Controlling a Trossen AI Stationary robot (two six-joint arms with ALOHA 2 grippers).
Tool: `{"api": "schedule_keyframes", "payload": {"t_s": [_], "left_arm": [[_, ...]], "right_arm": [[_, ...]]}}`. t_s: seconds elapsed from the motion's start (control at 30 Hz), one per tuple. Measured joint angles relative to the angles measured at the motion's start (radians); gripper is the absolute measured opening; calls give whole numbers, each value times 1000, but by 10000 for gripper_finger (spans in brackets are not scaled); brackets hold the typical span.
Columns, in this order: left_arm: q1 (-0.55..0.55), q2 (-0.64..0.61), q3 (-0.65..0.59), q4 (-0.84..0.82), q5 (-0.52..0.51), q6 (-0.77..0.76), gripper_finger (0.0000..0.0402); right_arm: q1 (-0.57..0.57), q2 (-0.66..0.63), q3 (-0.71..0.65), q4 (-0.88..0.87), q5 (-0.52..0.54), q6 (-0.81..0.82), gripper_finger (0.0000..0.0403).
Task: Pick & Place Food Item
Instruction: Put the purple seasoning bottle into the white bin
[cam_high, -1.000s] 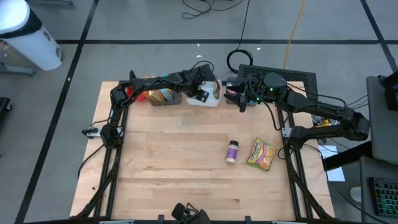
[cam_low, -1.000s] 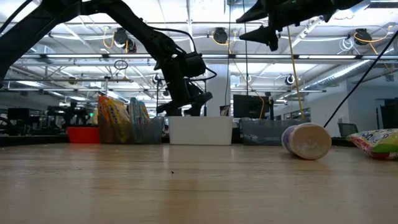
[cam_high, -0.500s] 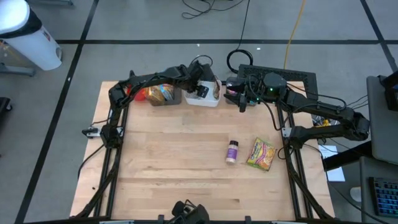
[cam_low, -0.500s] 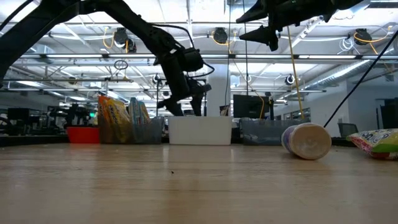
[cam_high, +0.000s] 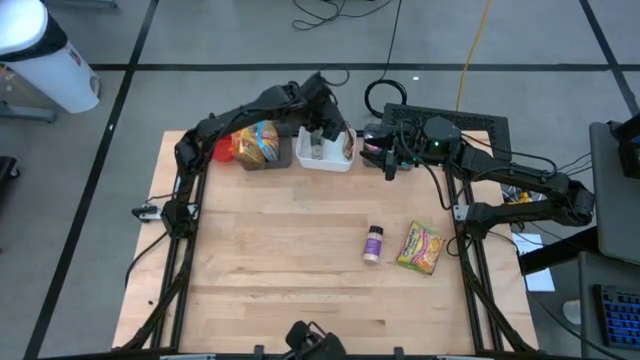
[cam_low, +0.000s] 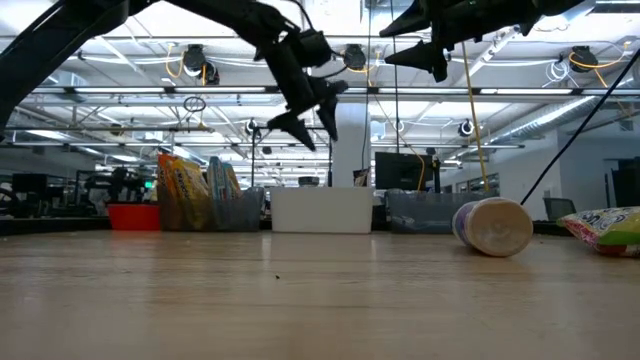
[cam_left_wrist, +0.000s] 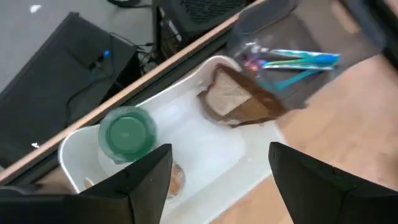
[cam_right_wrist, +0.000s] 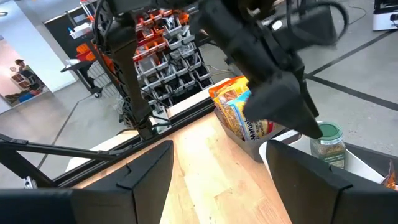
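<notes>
— Where is the green-lidded jar (cam_left_wrist: 127, 135)?

— Upright in the white bin (cam_high: 325, 160) at the desk's (cam_high: 280, 260) far edge, below the left gripper (cam_low: 300, 110), whose fingers are spread and empty.

— And the right gripper (cam_high: 390, 165)?

— Parked above the far edge, fingers apart, well away from the bottle (cam_high: 373, 243) and packet (cam_high: 421, 248).

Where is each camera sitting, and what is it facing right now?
High: overhead, straight down on the table; both arms show.
Low: table height, level across to the white bin; both arms above.
Left wrist: over that bin, looking in; own jaws, open.
Right wrist: at the table's back, facing the left arm; own jaws, open.
Shared: both wrist views show the jar.
</notes>
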Motion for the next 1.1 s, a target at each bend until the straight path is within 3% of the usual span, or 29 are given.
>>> {"api": "schedule_keyframes", "payload": {"t_s": [0.2,0.37,0.47,0.67,0.8,0.97,1.1], "left_arm": [[-24,0,86,-38,189,-26,257],[-56,-5,156,-38,393,46,249],[-89,-31,179,-17,454,68,243],[-160,-138,180,70,408,101,232],[-212,-195,180,35,300,164,224],[-264,-210,180,-56,233,159,225],[-328,-209,180,0,213,138,223]], "right_arm": [[0,0,0,0,0,-24,249],[0,0,0,4,0,-55,249],[-3,-1,0,10,0,-56,249],[-10,-23,0,-1,0,-49,249],[-9,-38,0,-18,-1,-49,249],[-9,-42,0,-74,-4,-25,249],[-6,-42,0,-101,-8,21,249]]}}
